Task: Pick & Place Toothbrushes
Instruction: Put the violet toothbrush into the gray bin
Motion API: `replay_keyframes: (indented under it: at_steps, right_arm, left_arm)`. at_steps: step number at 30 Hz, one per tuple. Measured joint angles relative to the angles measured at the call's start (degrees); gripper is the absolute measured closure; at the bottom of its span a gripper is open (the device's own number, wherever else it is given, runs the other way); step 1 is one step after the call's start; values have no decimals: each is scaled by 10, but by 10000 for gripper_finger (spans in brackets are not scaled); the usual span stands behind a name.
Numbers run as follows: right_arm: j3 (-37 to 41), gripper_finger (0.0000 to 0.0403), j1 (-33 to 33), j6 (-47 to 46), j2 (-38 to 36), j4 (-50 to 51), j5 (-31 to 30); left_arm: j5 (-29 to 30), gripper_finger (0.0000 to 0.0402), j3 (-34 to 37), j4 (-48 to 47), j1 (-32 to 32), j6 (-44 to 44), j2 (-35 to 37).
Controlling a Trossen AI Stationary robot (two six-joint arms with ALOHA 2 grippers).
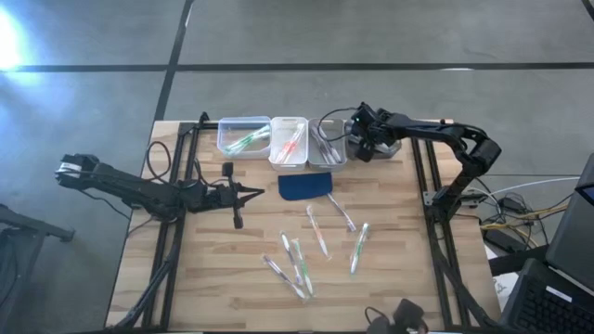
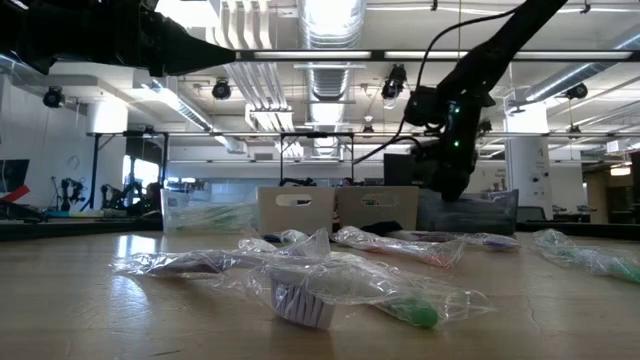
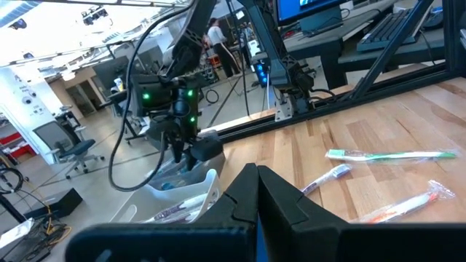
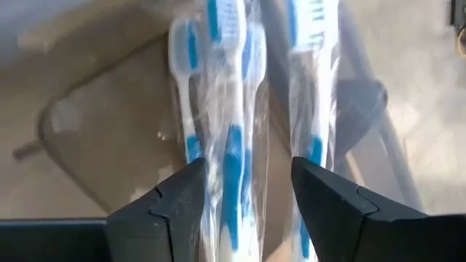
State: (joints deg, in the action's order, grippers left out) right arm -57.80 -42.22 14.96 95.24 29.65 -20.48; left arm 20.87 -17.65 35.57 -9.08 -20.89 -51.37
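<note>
Left gripper at nine o'clock of table centre, well above the wooden table, fingers pressed together and holding nothing; closed tips meeting in a point in the left wrist view. Four bins in a row along the twelve o'clock edge: left bin with green-accented toothbrushes, second bin with orange-red ones, third bin with purple-accented ones, right bin with blue-accented ones. Dark blue pad just at six o'clock of the second and third bins. Loose wrapped toothbrushes scattered across the centre and toward six o'clock of the table, about half a dozen, well apart from the bins; green and orange-red accents visible among them, clear wrappers plain in the low view. Right gripper hanging over the right bin; same gripper seen from the low view above the bin row. Right wrist view: fingers parted to a middling gap, blue-and-white wrapped toothbrushes lying in the bin directly below and between the tips, not visibly pinched. Whether the fingertips touch the wrappers: cannot tell. Right arm's base post at three o'clock edge of the table.
</note>
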Motion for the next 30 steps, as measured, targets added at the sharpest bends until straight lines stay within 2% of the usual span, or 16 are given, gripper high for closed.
replay_keyframes:
  at_steps: [5,10,15,30]
  right_arm:
    - [-9,196,6,0,0,59,5]
    - [-29,199,13,-13,0,78,43]
    - [-61,216,23,-26,0,96,60]
    - [-220,277,81,-106,0,270,60]
  left_arm:
    - [0,396,0,3,0,-4,0]
    - [0,396,0,4,0,-7,0]
    - [0,396,0,4,0,-7,0]
    - [0,396,0,4,0,-8,0]
